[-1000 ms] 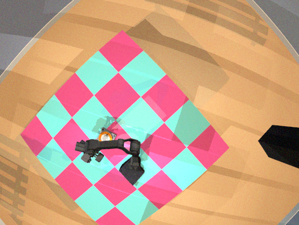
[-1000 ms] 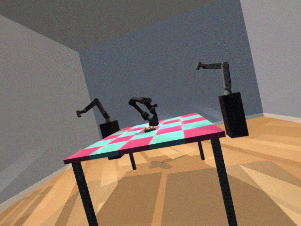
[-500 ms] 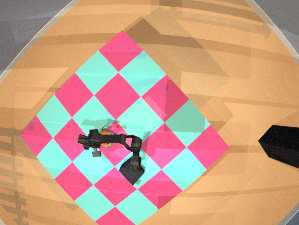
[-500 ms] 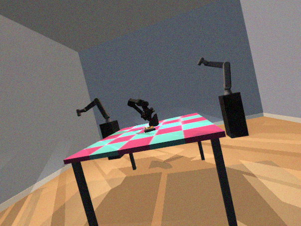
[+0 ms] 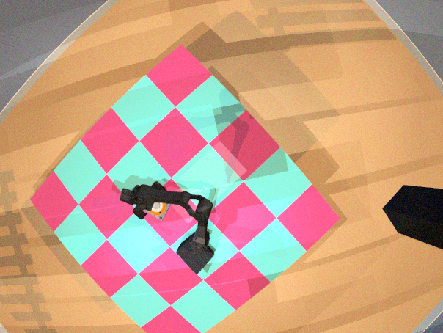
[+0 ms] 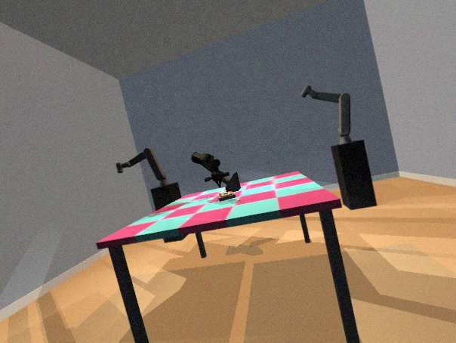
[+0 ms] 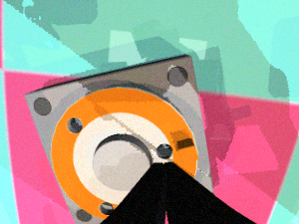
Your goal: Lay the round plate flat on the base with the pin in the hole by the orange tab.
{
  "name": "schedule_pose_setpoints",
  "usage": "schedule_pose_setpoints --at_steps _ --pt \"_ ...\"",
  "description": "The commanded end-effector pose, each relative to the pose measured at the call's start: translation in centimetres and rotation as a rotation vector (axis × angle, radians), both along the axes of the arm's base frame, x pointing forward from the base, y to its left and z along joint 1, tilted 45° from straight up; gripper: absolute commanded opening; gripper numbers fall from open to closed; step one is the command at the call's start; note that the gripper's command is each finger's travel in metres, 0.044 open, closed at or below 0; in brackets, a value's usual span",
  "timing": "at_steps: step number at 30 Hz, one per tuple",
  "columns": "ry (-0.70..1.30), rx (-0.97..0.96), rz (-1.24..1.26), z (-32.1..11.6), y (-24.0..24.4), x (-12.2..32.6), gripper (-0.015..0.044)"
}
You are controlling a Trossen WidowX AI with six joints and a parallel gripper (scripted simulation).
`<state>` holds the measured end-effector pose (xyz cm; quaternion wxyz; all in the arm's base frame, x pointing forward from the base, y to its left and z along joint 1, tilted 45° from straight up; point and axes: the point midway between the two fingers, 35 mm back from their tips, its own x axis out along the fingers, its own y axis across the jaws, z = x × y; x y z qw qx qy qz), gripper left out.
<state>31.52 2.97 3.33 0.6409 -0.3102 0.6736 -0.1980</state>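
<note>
The round plate (image 5: pixel 159 212) (image 6: pixel 226 193) (image 7: pixel 62 153), orange around a white ring, sits around the pale post (image 7: pixel 120 170) on the square grey base (image 5: pixel 161 217) (image 6: pixel 227 197) (image 7: pixel 149 75). In the wrist view, dark round spots show on the plate at its left, right of centre and bottom, with a dark rectangular mark at its right. Which spot is the hole or the pin, and whether the plate is tilted, I cannot tell. The orange tab is not clear. My gripper (image 6: pixel 220 186) (image 7: pixel 162 171) is shut and empty, its tips above the plate's right part. The fingers hide the plate's lower right.
The base stands on a pink and turquoise checkered table (image 5: pixel 172 139) (image 6: pixel 253 205). Round fasteners show at the base's visible corners. My arm (image 5: pixel 172 196) reaches over the base from its mount (image 5: pixel 196 254). Two other arms (image 6: pixel 344 113) (image 6: pixel 155 162) stand on black pedestals beyond the table.
</note>
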Motion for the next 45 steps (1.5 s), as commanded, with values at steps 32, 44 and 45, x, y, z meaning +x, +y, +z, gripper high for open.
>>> schedule_pose_setpoints --at_steps 32,44,45 --pt "-0.101 -0.039 -0.109 -2.4 -4.7 -0.1 0.0" --pt "-0.1 -0.04 -0.109 -2.1 -5.2 -1.2 0.0" --pt "-0.1 -0.04 -0.109 -2.1 -5.3 -1.3 0.0"
